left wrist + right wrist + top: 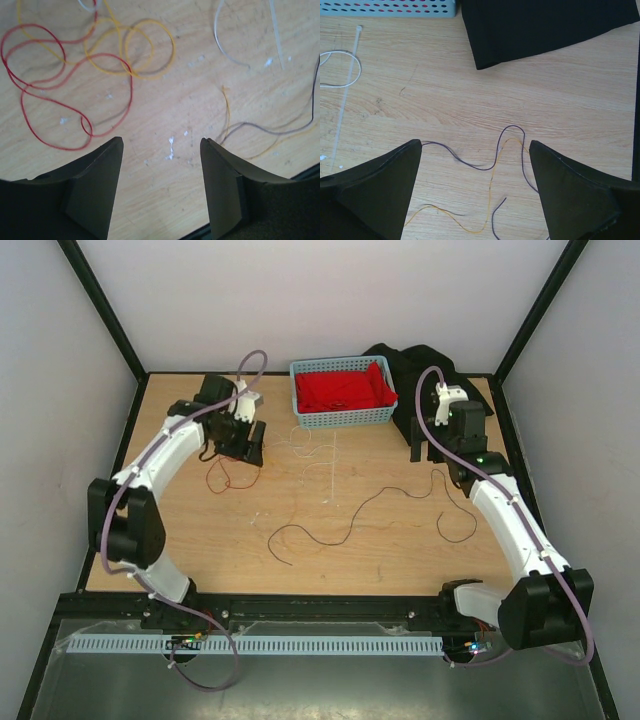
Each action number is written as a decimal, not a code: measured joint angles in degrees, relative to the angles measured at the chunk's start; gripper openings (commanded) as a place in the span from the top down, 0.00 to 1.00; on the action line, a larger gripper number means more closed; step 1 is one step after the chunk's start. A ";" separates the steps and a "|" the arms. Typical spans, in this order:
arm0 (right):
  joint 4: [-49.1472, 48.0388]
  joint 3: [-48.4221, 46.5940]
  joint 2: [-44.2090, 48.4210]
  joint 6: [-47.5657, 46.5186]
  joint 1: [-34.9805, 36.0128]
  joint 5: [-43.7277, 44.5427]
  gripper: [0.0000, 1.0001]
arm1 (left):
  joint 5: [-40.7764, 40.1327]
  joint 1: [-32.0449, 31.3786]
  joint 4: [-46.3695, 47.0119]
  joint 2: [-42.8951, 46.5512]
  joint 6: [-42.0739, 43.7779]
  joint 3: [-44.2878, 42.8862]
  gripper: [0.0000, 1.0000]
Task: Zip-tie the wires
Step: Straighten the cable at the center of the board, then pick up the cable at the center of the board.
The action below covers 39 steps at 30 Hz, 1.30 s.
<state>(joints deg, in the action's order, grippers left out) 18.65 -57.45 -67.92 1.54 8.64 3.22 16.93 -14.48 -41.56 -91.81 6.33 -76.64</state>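
Observation:
Thin curly wires lie loose on the wooden table: a long dark wire (335,530) across the middle and the right, a red wire (222,476) at the left. The whitish zip tie (328,468) lies flat in front of the basket. My left gripper (243,447) is open and empty above bare wood; its view shows red wire loops (50,95), yellow wire (131,50), a dark wire (280,131) and the zip tie (276,30). My right gripper (475,145) is open and empty over a dark wire (485,167) and a yellow wire (490,197); the zip tie (345,95) lies to its left.
A blue basket (340,420) holding red cloth stands at the back centre, with its wall in the right wrist view (390,7). A black cloth (420,365) lies at the back right and shows in the right wrist view (540,25). A white wire (340,75) loops beside the zip tie.

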 measured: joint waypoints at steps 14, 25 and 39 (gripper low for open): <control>-1.88 1.70 0.04 0.31 -0.02 -2.64 0.01 | 0.07 3.30 -0.07 -24.96 -3.82 -19.37 0.49; -2.54 1.68 0.02 1.03 0.00 -3.43 0.01 | -0.90 3.43 0.28 -34.97 -4.48 -29.11 0.60; -2.56 -0.17 -0.55 2.43 -0.02 -5.35 0.01 | 0.61 3.72 -0.28 -35.08 -2.51 -31.36 1.00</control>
<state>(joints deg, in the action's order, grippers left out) 16.10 -57.63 -68.47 3.97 8.62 -2.13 17.54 -10.76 -41.85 -126.89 3.81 -108.01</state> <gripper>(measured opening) 0.994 0.004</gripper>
